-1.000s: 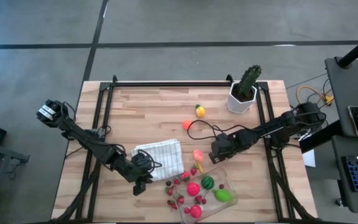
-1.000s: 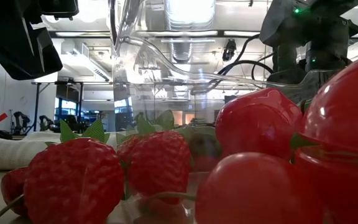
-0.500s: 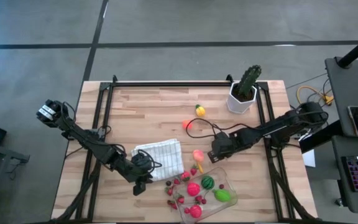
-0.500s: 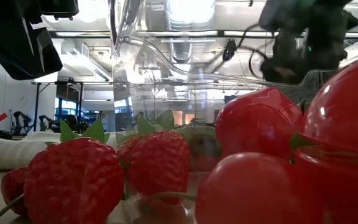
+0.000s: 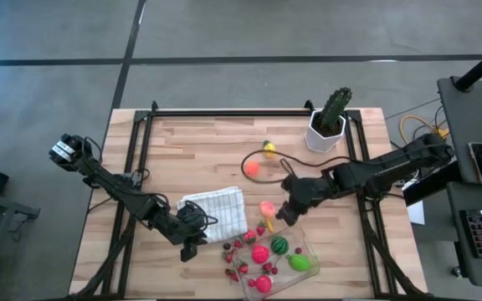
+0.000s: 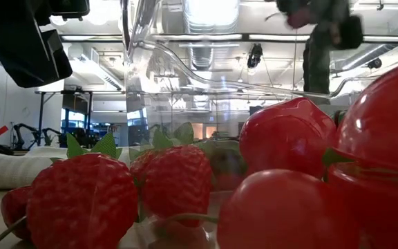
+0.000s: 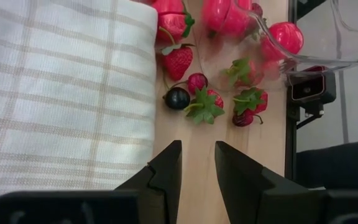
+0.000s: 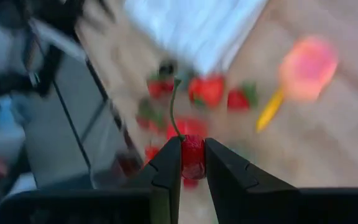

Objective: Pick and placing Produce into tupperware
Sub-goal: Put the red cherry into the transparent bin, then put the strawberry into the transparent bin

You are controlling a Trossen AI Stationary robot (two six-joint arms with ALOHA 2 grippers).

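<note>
Since a second ago my right gripper (image 5: pixel 284 211) swung over toward the tupperware (image 5: pixel 306 250), fingers clamped on a little red cherry (image 8: pixel 192 155) with its stem sticking up. Left gripper (image 7: pixel 196 163) sits slightly open by the checked cloth (image 5: pixel 215 206), not holding anything. Progress-wise: a handful of produce is already in the tub, but plenty of strawberries (image 7: pixel 178 61) plus some orange bits remain on the table.
</note>
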